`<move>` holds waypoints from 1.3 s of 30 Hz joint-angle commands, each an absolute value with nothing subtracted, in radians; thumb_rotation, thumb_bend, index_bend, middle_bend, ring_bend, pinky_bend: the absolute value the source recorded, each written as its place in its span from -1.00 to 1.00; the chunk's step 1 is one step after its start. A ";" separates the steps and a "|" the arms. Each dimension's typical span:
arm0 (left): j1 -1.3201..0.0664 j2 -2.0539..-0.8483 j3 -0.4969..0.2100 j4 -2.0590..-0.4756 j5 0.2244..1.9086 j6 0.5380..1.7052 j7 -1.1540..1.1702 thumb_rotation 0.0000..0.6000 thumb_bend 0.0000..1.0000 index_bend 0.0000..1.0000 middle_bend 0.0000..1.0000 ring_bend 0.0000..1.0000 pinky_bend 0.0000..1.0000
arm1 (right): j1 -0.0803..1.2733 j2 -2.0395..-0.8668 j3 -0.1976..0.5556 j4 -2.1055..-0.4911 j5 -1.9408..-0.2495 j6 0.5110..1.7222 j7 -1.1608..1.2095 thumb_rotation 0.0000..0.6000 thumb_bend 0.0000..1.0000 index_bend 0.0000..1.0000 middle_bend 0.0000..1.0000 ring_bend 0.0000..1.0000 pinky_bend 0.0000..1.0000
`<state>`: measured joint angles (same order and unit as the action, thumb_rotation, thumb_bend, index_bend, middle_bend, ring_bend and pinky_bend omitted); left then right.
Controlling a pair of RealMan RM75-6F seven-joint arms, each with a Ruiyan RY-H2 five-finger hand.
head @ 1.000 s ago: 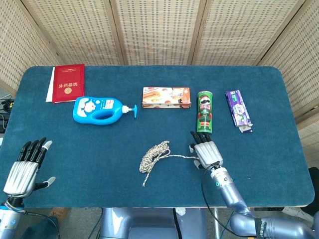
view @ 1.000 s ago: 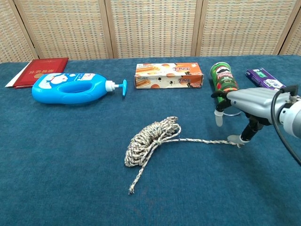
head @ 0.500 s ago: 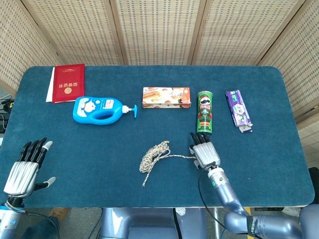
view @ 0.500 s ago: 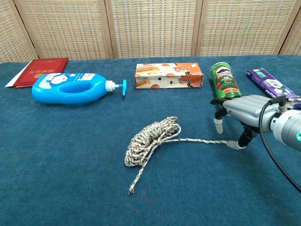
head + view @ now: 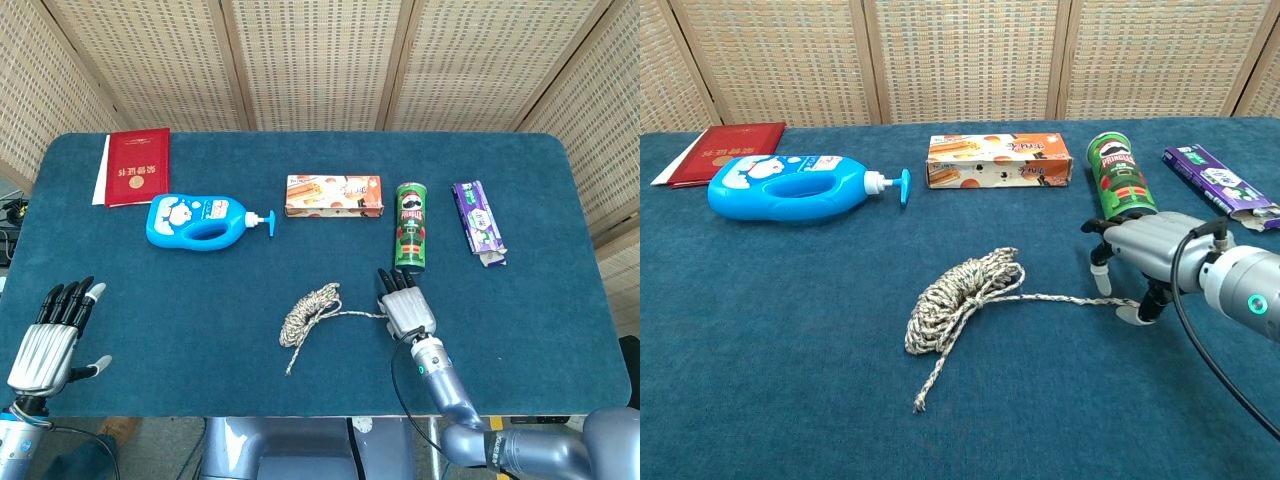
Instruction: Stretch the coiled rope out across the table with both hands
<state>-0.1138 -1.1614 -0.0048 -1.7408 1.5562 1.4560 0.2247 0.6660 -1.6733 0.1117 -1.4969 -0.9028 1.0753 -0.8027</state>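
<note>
The speckled rope (image 5: 307, 313) lies coiled near the table's middle, with one loose tail pointing toward the front edge. In the chest view a single strand runs right from the coil (image 5: 962, 294) to my right hand (image 5: 1143, 247). That hand hovers palm down over the strand's end, fingers apart; its thumb tip (image 5: 1127, 315) sits at the rope's end and a fingertip (image 5: 1101, 281) points down just behind the strand. No grip on the rope shows. The head view shows the same hand (image 5: 407, 308) right of the coil. My left hand (image 5: 50, 335) is spread open at the front left corner, far from the rope.
Along the back stand a red booklet (image 5: 136, 166), a blue pump bottle (image 5: 200, 220), a snack box (image 5: 333, 195), a green chip can (image 5: 411, 226) just behind my right hand, and a purple packet (image 5: 478, 220). The table's front edge (image 5: 300, 414) is close.
My right hand has lowered a little toward the table. The coil and my left hand have stayed in place.
</note>
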 commanded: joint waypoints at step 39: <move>-0.123 -1.162 0.001 -1.741 1.556 1.442 0.228 1.00 -1.00 -1.00 -1.00 -1.00 -1.00 | 0.667 -1.700 0.092 -1.449 -0.940 1.096 -0.796 1.00 -0.13 0.30 -1.00 -1.00 -1.00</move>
<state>-0.1227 -1.1620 0.0008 -1.7415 1.5556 1.4419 0.2280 0.6675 -1.7009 0.0910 -1.4477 -0.9389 1.0949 -0.7973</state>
